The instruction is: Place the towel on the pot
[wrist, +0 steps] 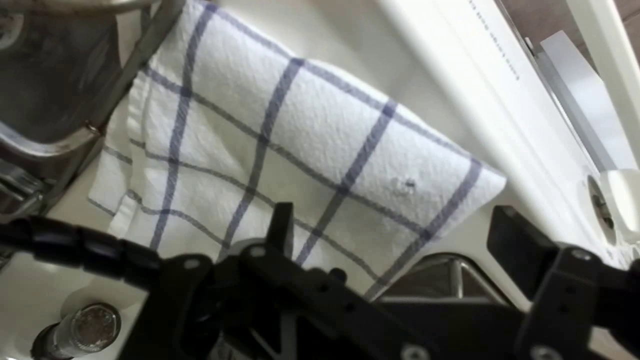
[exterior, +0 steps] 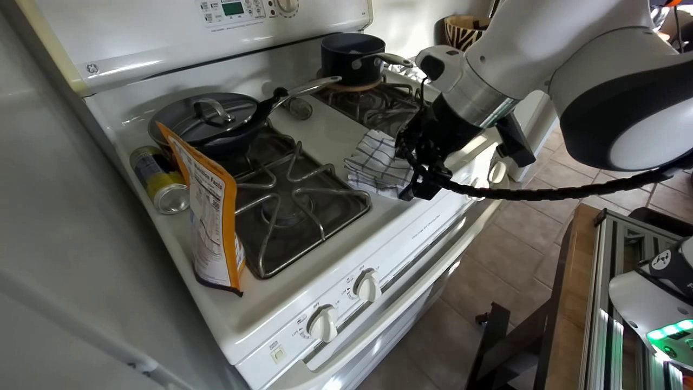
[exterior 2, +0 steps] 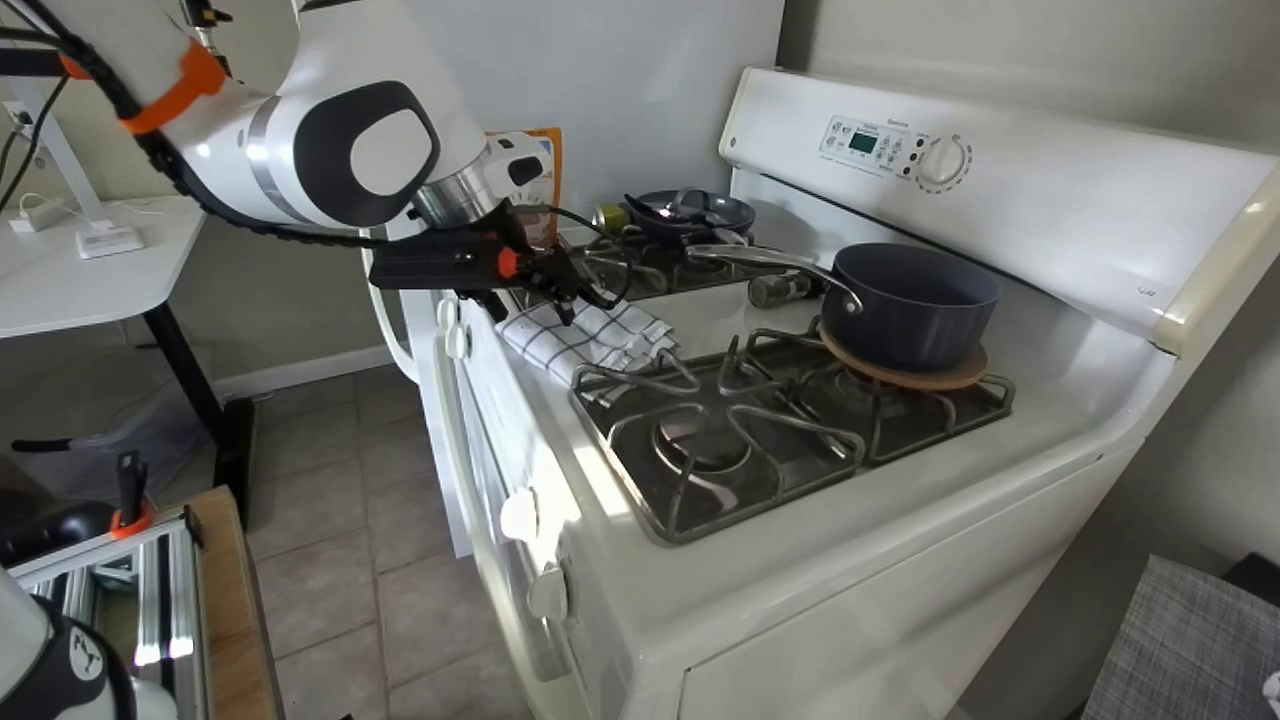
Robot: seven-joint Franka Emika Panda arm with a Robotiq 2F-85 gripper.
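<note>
The towel, white with blue check stripes, lies folded on the white stove top between the two burner grates, near the front edge. It shows in both exterior views and fills much of the wrist view. The dark blue-black pot stands upright, uncovered, on a round brown trivet over a back burner in both exterior views. It is out of the wrist view. My gripper is open above the towel's front part, fingers wide apart, one over the cloth and one beyond its edge. Nothing is held.
A lidded frying pan sits on the far burner. An orange-edged bag and a yellow can stand beside it. A small glass jar lies between the burners. The pot's handle points toward the stove's middle.
</note>
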